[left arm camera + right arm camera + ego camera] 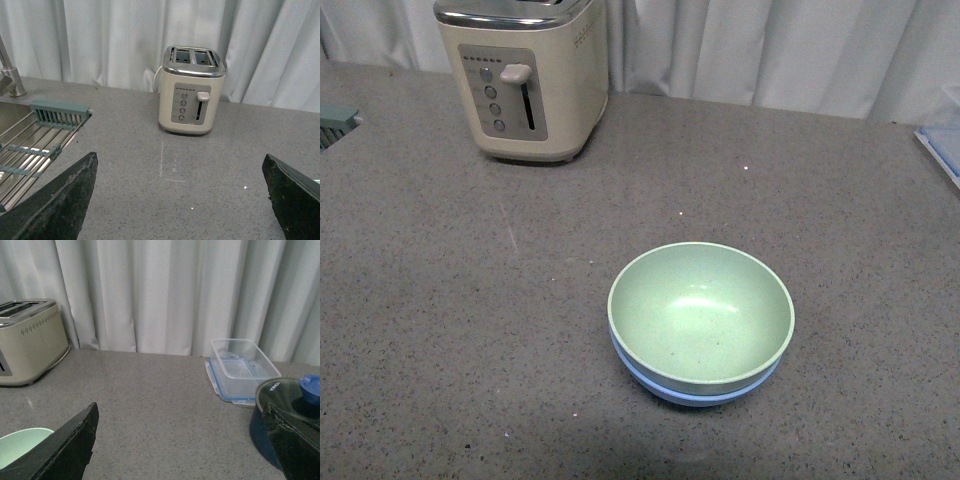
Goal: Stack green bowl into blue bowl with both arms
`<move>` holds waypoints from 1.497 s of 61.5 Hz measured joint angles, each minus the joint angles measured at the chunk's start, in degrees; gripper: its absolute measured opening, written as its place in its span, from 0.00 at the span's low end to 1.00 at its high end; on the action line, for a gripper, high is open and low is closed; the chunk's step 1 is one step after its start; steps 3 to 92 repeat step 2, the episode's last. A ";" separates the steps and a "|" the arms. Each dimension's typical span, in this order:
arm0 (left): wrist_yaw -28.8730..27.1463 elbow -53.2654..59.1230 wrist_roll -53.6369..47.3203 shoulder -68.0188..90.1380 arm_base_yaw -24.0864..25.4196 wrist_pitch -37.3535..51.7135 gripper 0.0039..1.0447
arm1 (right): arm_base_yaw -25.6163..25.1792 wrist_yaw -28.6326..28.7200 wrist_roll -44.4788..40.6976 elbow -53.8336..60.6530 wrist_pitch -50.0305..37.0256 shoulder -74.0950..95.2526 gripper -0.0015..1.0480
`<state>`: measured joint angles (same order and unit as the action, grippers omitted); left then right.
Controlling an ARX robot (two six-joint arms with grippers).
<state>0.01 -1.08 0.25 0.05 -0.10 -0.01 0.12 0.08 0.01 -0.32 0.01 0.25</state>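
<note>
Far left in the front view, a grey-green rack corner [338, 118] just clipping the frame edge. Next along, cream toaster [525, 78] upright at the back of the desk [470, 330], lever and dials facing forward, white curtain [760, 50] behind. Centre-right, nearer the camera: green bowl [701, 313] nested upright inside the blue bowl [695, 393], only a thin blue rim and a sliver of wall peeking out underneath. Stacked pair well apart from the toaster. At the far right edge, a clear tub [942, 145] with blue trim, barely in frame. No arms visible here.

Over to the left wrist view: sink rack [30, 145] and a tap [10, 80] on one side, toaster [192, 90] dead ahead on the desk [150, 150]. Left pincer [180, 200] spread wide, both black fingers [60, 205] at the frame corners, nothing between them but bare desk.

Right wrist view: toaster [30, 342] at one edge, a slice of the green bowl [20, 445] tucked beside one finger [65, 450], clear tub [240, 370] by the curtain, dark blue pot [280, 410] with a glass lid beyond the other finger. Right pincer [180, 445] also gaping wide, gripping nothing.
</note>
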 joint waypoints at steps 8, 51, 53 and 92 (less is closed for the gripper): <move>0.00 0.00 0.00 0.00 0.00 0.00 0.94 | 0.00 0.00 0.00 0.00 0.00 0.00 0.91; 0.00 0.00 0.00 0.00 0.00 0.00 0.94 | 0.00 0.00 0.00 0.00 0.00 0.00 0.91; 0.00 0.00 0.00 0.00 0.00 0.00 0.94 | 0.00 0.00 0.00 0.00 0.00 0.00 0.91; 0.00 0.00 0.00 0.00 0.00 0.00 0.94 | 0.00 0.00 0.00 0.00 0.00 0.00 0.91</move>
